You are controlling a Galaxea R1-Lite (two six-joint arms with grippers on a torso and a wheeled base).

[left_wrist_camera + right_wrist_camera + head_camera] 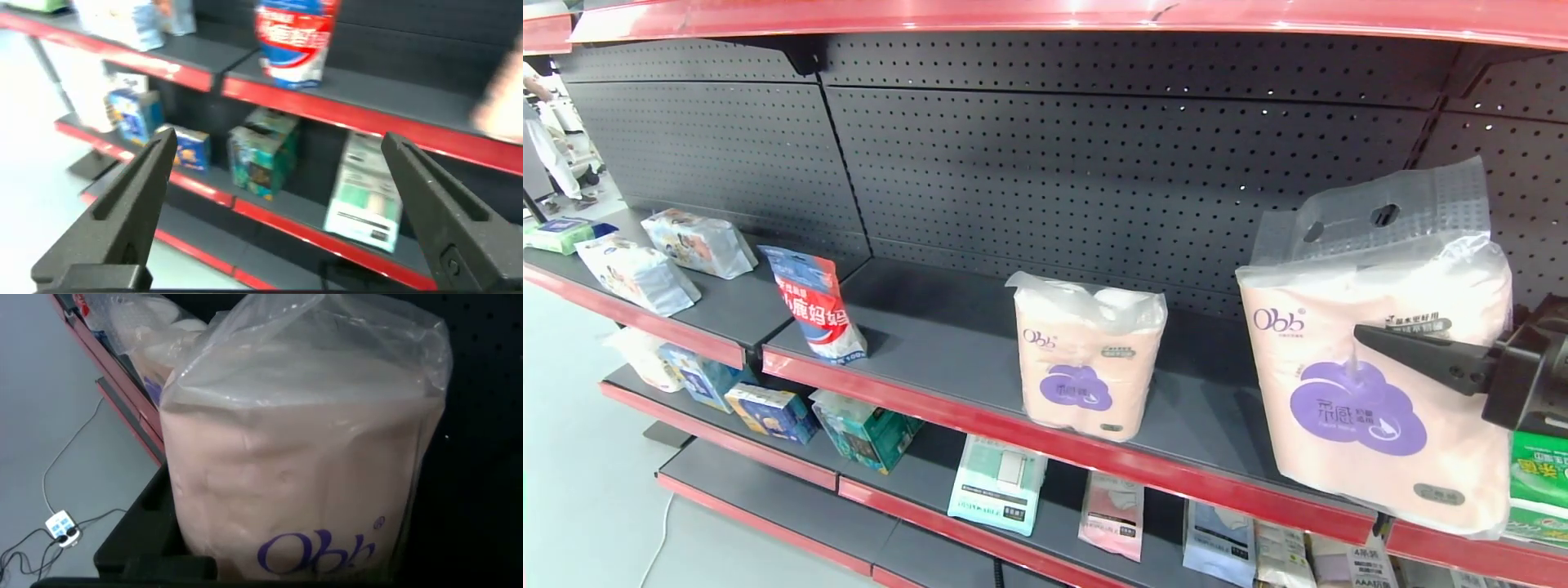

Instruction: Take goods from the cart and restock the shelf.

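While my right gripper (1396, 347) pinches the large pink plastic-wrapped toilet-roll pack (1380, 384), the pack overhangs the red front lip of the dark grey metal shelf (947, 327). Bare board lies between it and the smaller matching pack (1086, 359). My left gripper (278, 220) hangs spread before the lower tiers. Behind it all stands a black perforated pegboard panel (1094, 163).

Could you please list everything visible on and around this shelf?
shelf: one, dark with red edges, ahead.
standing roll pack: one, peach and purple, middle of upper board.
held roll pack: one, peach and purple, upper board's right end.
pouch: one, red and blue, upper board's left end.
pale pouches: two, whitish, far-left board.
boxes and packs: several, blue, green, pink, lower boards.
left gripper: one, black, open, facing lower boards.
right gripper: one, black, shut on held roll pack.
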